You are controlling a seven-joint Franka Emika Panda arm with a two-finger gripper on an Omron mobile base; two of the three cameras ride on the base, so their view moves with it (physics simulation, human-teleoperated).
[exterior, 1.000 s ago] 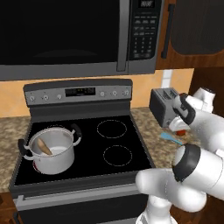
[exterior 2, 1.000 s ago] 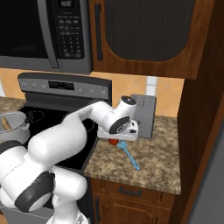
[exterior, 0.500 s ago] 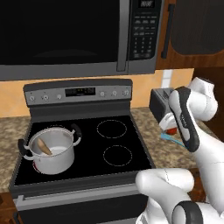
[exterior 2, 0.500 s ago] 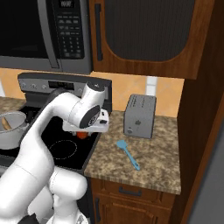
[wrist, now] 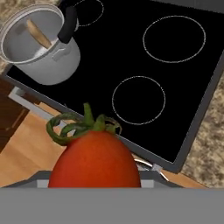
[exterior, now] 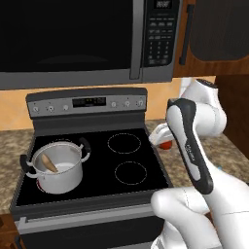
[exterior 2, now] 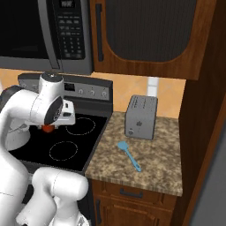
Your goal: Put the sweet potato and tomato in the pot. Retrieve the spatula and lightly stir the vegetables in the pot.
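Close-up, glossy round tomato [wrist: 94, 159] apparently gripped, green curly stem, shiny steel pot [wrist: 39, 43]

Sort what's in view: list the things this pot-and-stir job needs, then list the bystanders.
For the job:
- tomato, held in the gripper
- sweet potato, already in the pot
- spatula, lying on the counter by the toaster

Just lying about:
- toaster
- microwave
- stove, except as the pot's stand
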